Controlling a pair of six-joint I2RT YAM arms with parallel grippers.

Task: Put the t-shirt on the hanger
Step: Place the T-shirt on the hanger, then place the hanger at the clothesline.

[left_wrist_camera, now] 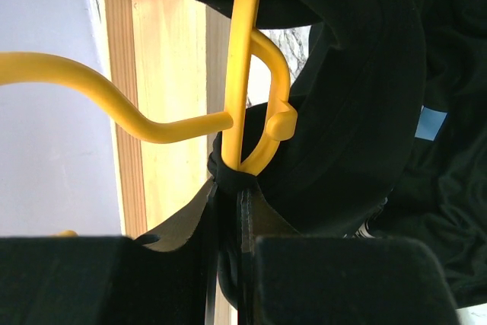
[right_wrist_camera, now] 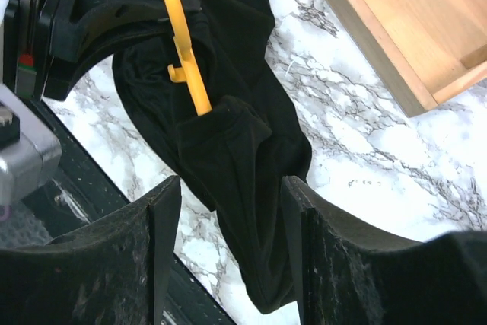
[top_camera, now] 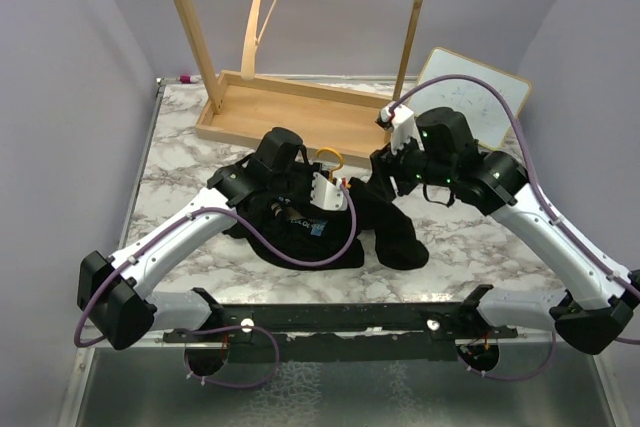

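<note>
Yellow hanger (left_wrist_camera: 242,74) and black t-shirt (left_wrist_camera: 365,112) cloth clenched between left fingers (left_wrist_camera: 342,279), right fingers (right_wrist_camera: 106,264) released, spread over draped cloth

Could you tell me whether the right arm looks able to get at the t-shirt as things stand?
Probably yes: the right gripper is open, and the t-shirt hangs from the hanger just ahead of it, with nothing in between.

Between the left gripper's (left_wrist_camera: 228,249) blurred fingers (left_wrist_camera: 76,279), the hanger's (left_wrist_camera: 242,74) bar disappears into shirt (left_wrist_camera: 358,112) cloth; whether they pinch the bar too cannot be told. Left of that gripper, the hanger's hook is cut off by the edge. Ahead of the right gripper (right_wrist_camera: 230,184), its bar is hidden in a fold. From above, the left gripper's tips are hidden under the wrist.
</note>
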